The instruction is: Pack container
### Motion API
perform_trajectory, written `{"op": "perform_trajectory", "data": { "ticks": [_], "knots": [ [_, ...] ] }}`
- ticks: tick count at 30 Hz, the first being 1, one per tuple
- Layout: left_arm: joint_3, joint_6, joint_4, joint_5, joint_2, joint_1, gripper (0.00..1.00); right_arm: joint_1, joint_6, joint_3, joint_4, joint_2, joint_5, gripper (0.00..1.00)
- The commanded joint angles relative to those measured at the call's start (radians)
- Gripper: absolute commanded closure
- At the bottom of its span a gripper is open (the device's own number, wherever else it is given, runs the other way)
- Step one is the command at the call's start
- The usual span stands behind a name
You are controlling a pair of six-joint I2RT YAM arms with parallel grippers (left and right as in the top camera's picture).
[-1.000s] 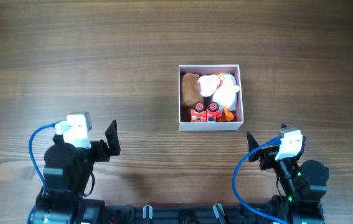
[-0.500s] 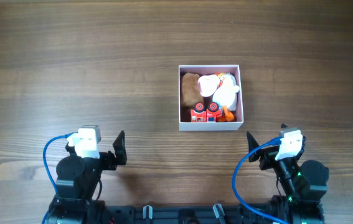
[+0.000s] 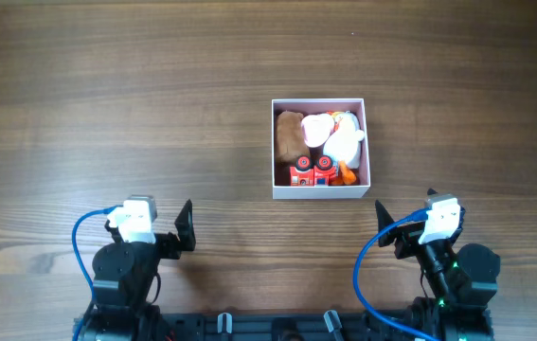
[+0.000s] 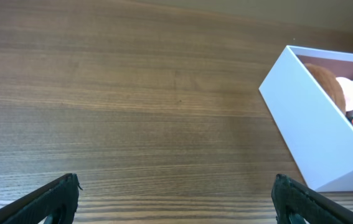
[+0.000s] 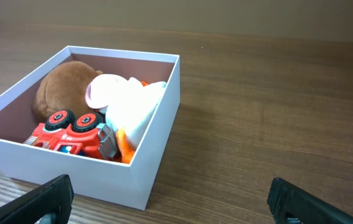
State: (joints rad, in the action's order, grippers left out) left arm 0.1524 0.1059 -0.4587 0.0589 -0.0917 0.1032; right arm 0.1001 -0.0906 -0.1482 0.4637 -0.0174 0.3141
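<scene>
From overhead, the container [image 3: 320, 192] sat on the wooden counter [image 3: 107, 95], a little right of the middle. It lay level with its open side up and its walls square to the counter's edges. Being square in outline, it had no long axis that I could make out. Inside were a brown plush toy [image 3: 289, 135] on the left, a white plush toy [image 3: 341, 140] on the right and a red toy car [image 3: 313, 173] along the near wall. The left gripper [image 3: 140, 227] hung near the robot's edge, with the container ahead of it and well off to its right. The right gripper [image 3: 437, 225] was closer, with the container ahead and slightly to its left, but apart from it.

In the left wrist view, the container showed at the right edge, cut off by the frame. One corner was turned toward the middle of the view, with a white wall facing the camera and pink lining above it. The fingertips [image 4: 58, 193] sat in the bottom corners, spread wide with only bare counter between them.

In the right wrist view, the container lay left of centre with a corner turned toward the camera, and all three toys were visible inside. These fingertips [image 5: 288, 193] were also spread wide and held nothing.
</scene>
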Motion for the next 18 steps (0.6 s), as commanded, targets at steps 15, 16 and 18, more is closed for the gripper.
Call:
{"op": "perform_trajectory", "data": {
  "ticks": [15,16,18],
  "knots": [
    [-0.024,-0.02,0.022,0.019,0.089,-0.005,0.0,0.002,0.014,0.002,-0.004,0.013,0.013,0.0],
    [-0.024,-0.02,0.022,0.019,0.089,-0.005,0.0,0.002,0.014,0.002,-0.004,0.013,0.013,0.01],
    [-0.024,-0.02,0.022,0.019,0.089,-0.005,0.0,0.002,0.015,0.002,-0.004,0.013,0.013,0.0]
  ]
}}
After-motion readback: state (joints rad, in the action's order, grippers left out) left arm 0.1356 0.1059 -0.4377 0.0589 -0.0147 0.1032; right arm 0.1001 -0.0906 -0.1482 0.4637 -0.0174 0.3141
